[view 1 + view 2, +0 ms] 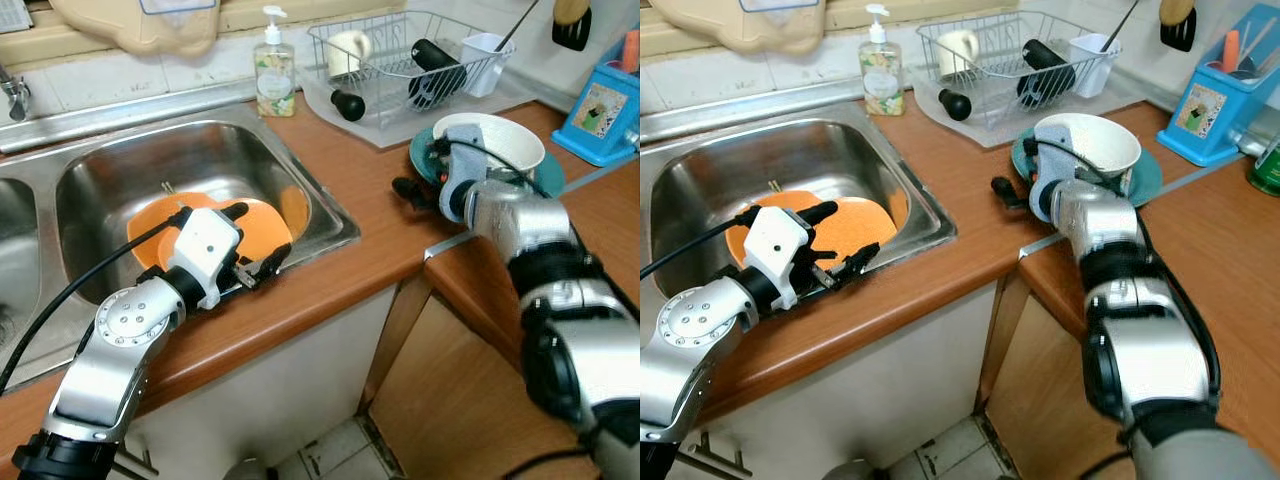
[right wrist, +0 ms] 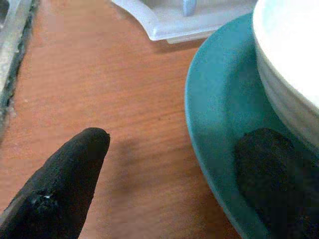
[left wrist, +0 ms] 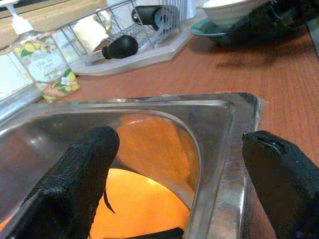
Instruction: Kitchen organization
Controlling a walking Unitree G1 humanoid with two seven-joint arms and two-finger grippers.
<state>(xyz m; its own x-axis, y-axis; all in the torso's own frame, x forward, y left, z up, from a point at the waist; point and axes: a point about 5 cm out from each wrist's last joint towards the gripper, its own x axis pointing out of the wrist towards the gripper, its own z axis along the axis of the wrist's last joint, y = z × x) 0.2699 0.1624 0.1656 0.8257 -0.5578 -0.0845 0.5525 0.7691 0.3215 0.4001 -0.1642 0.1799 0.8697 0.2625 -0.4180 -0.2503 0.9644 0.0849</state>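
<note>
An orange plate [image 1: 200, 225] lies in the steel sink [image 1: 120, 160]. My left gripper [image 1: 254, 240] hovers open over the plate's near-right edge, by the sink's front rim; one finger [image 3: 75, 184] is over the basin, the other over the rim. A white bowl [image 1: 492, 140] sits on a teal plate [image 2: 219, 114] on the wooden counter. My right gripper [image 1: 420, 170] is open at the teal plate's left rim, with one finger [image 2: 65, 184] over the counter and the other inside the plate, beside the bowl. Nothing is held.
A wire dish rack [image 1: 405, 60] at the back holds a cream mug, a black item and a white cup. A soap bottle [image 1: 274, 70] stands behind the sink. A blue utensil holder [image 1: 605, 110] stands at far right. The counter turns a corner below the teal plate.
</note>
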